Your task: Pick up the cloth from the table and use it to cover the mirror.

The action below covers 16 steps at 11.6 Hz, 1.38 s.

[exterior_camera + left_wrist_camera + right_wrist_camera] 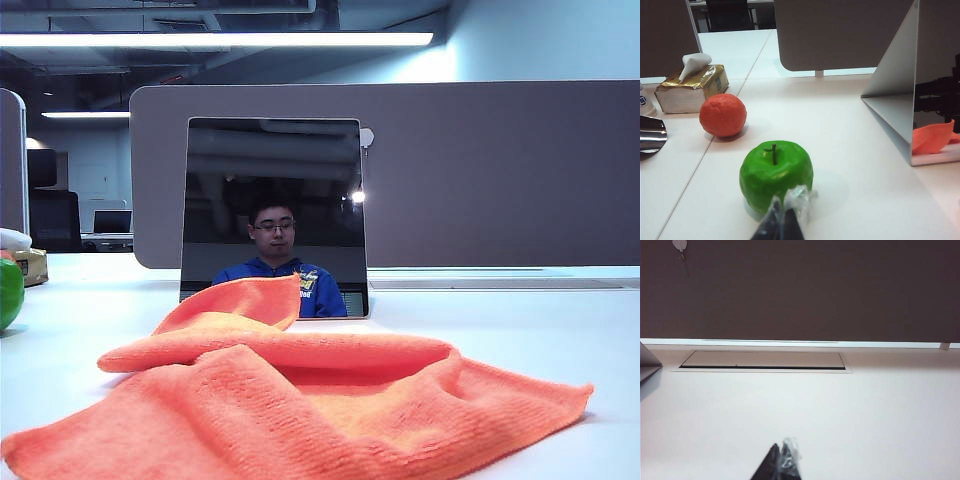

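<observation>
From the exterior view I have the cloth [300, 400] lying crumpled on the counter [560, 330], heaped in loose folds with one corner peaking up in front of the mirror [275, 215], which stands upright just behind it against the grey partition [500, 170]. Neither arm shows here. The towel looks soft, light and floppy, so I judge it will sag and drape rather than hold a shape; it should not slip from a pinch. I would take it by two edges well apart, ideally that raised corner and the far right edge, so it spreads wide enough to fall over the mirror's top. The mirror looks thin and easy to tip, so the cloth must land gently.

In the left wrist view, the left gripper [785, 220] has its jaws clenched on nothing, sitting just beside a green apple [776, 172]. An orange ball [722, 115] and a tissue box [692, 87] lie further off; the mirror shows edge-on with a bit of cloth reflected.

In the right wrist view, the right gripper [782, 465] is also clenched and empty, over bare counter facing the partition.
</observation>
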Each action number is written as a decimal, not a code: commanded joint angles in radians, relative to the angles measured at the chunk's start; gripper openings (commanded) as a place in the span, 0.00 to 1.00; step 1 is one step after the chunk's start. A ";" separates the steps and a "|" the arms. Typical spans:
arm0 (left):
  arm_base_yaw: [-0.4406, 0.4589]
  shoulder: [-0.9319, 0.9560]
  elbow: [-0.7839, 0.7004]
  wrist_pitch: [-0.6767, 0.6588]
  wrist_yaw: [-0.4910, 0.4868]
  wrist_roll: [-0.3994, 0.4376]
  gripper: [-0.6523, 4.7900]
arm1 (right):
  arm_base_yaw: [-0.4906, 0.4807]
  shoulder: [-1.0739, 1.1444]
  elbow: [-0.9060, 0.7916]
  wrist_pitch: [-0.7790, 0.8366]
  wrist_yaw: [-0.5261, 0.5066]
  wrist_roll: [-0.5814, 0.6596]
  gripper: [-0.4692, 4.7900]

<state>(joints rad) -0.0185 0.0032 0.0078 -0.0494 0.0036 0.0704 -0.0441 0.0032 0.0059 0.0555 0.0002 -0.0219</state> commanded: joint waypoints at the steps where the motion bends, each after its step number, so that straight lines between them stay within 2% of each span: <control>1: 0.000 0.000 0.003 0.006 0.000 -0.004 0.11 | 0.000 -0.001 -0.001 0.026 0.001 0.002 0.09; 3: 0.000 0.000 0.003 0.036 0.026 -0.023 0.11 | 0.001 -0.001 0.010 0.038 -0.015 0.003 0.09; 5: 0.000 0.000 0.013 0.138 0.148 -0.070 0.11 | 0.001 -0.001 0.076 -0.013 -0.051 -0.008 0.09; 6: 0.000 0.000 0.022 0.133 0.163 -0.077 0.11 | 0.001 -0.001 0.098 -0.043 -0.051 -0.016 0.09; 7: 0.000 0.001 0.053 0.087 0.204 -0.093 0.11 | 0.001 -0.001 0.159 -0.127 -0.052 -0.051 0.09; 8: 0.000 0.002 0.109 -0.022 0.253 -0.098 0.11 | 0.002 0.005 0.238 -0.227 -0.056 -0.088 0.09; 12: 0.000 0.043 0.208 -0.192 0.287 -0.097 0.11 | 0.007 0.086 0.360 -0.356 -0.105 -0.112 0.09; 14: 0.000 0.183 0.315 -0.219 0.412 -0.093 0.11 | 0.007 0.320 0.553 -0.515 -0.201 -0.113 0.09; 16: -0.001 0.330 0.376 -0.221 0.595 -0.078 0.11 | 0.008 0.493 0.679 -0.554 -0.375 -0.113 0.09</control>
<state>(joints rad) -0.0185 0.3122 0.3729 -0.2745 0.5522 -0.0154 -0.0368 0.4747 0.6655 -0.5037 -0.3122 -0.1329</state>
